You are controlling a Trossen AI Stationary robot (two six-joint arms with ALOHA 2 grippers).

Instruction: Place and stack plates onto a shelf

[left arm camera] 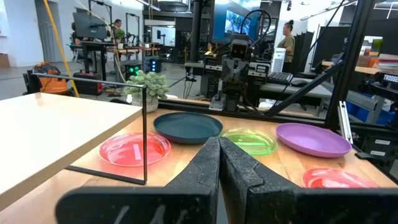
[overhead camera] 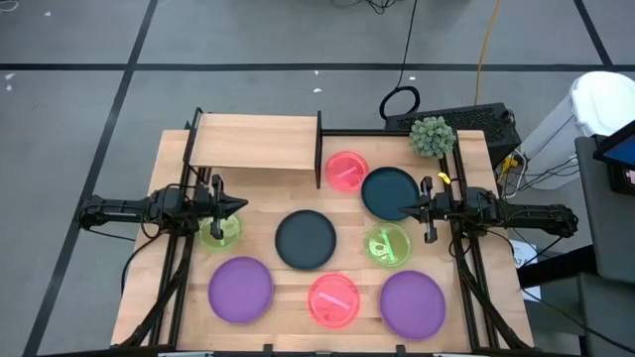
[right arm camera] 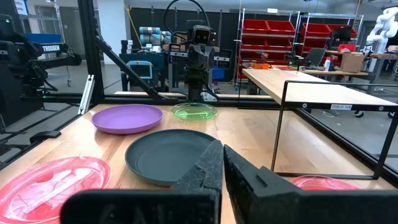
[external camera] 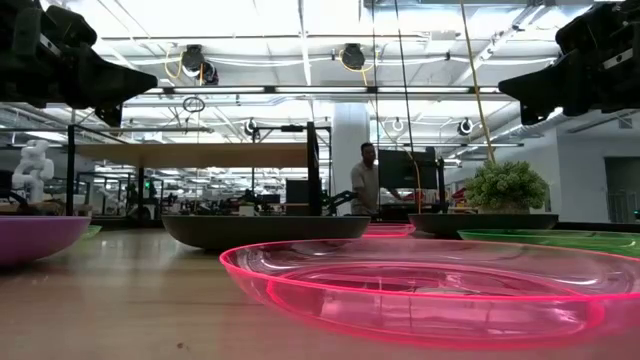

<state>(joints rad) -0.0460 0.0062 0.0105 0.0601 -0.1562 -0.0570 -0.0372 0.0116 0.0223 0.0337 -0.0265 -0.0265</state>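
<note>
Several round plates lie flat on the wooden table. Two are purple (overhead camera: pixel 240 289) (overhead camera: pixel 413 303), two dark teal (overhead camera: pixel 306 239) (overhead camera: pixel 390 191), two pink (overhead camera: pixel 333 300) (overhead camera: pixel 346 171) and two green (overhead camera: pixel 388 245) (overhead camera: pixel 220 230). The shelf (overhead camera: pixel 253 142), a light board between black end panels, stands at the far left. My left gripper (overhead camera: pixel 241 206) hovers level at the left, above one green plate, shut on nothing. My right gripper (overhead camera: pixel 402 210) hovers level at the right, above the rim of the far teal plate, also shut and holding nothing. The two point at each other.
A small potted plant (overhead camera: pixel 433 136) and a black keyboard (overhead camera: pixel 476 121) sit at the table's far right corner. Black frame rails run along both side edges. Bare wood shows between the plates. A person (external camera: pixel 367 180) stands in the room behind.
</note>
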